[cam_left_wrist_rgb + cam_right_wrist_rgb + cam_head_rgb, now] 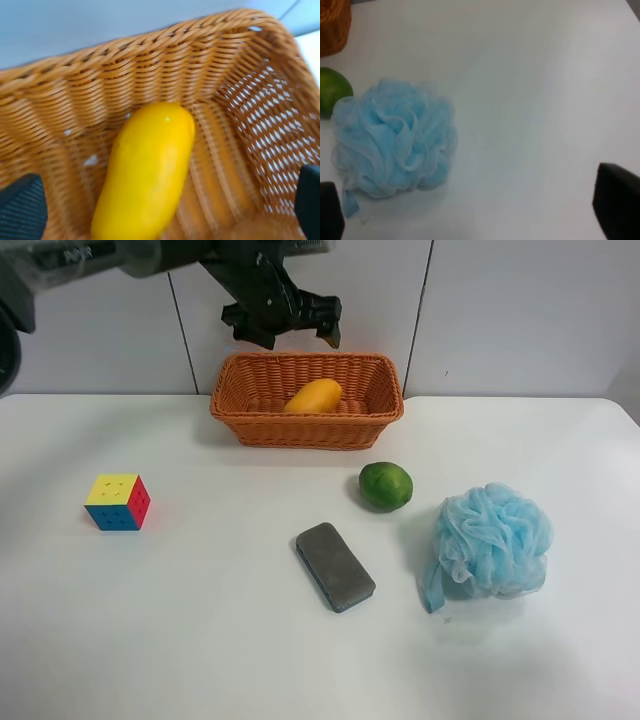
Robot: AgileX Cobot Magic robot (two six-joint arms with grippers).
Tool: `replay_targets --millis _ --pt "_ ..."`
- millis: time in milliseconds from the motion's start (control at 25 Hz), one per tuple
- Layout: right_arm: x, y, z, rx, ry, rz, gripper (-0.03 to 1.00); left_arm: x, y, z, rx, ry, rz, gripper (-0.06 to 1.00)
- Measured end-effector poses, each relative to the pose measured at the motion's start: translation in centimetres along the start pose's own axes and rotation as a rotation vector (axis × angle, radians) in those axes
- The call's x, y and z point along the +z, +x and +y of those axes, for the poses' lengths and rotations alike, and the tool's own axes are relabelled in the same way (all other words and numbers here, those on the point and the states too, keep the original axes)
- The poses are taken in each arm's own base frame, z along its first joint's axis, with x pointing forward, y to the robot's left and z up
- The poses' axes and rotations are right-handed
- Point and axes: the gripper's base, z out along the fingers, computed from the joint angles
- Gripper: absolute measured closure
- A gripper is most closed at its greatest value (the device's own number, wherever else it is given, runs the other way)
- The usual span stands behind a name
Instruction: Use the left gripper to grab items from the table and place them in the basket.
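My left gripper [284, 324] is open and empty, hanging just above the back rim of the wicker basket [240, 412]. The yellow-orange mango [313, 396] lies inside the basket. In the left wrist view the mango [147, 170] lies on the basket's floor [235, 135] between my spread fingertips [22, 207]. On the white table [200, 640] lie the puzzle cube [118, 502], the green lime [386, 485], the dark grey sponge [335, 566] and the light-blue bath pouf [492, 540]. My right gripper [474, 205] is open over the table beside the pouf [395, 142].
A white panelled wall [520, 310] stands behind the basket. The right wrist view also shows the lime [332, 91] and a corner of the basket [334, 25]. The right arm is out of the exterior high view.
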Motion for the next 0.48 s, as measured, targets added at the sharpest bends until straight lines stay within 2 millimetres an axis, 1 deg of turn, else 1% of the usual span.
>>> replay_targets --millis 120,280,400,480 --pt "0.0 0.0 0.0 0.0 0.0 0.0 -0.02 -3.5 -0.7 -0.5 0.017 -0.009 0.054 -0.05" --pt "0.0 0.0 0.0 0.0 0.0 0.0 -0.02 -8.6 -1.5 -0.6 0.061 -0.017 0.12 -0.05" --pt "0.0 0.0 0.0 0.0 0.0 0.0 -0.02 -12.1 -1.8 -0.3 0.092 -0.025 0.163 -0.05" --pt "0.0 0.0 0.0 0.0 0.0 0.0 -0.02 -14.0 -2.0 -0.2 0.112 -0.026 0.164 -0.05"
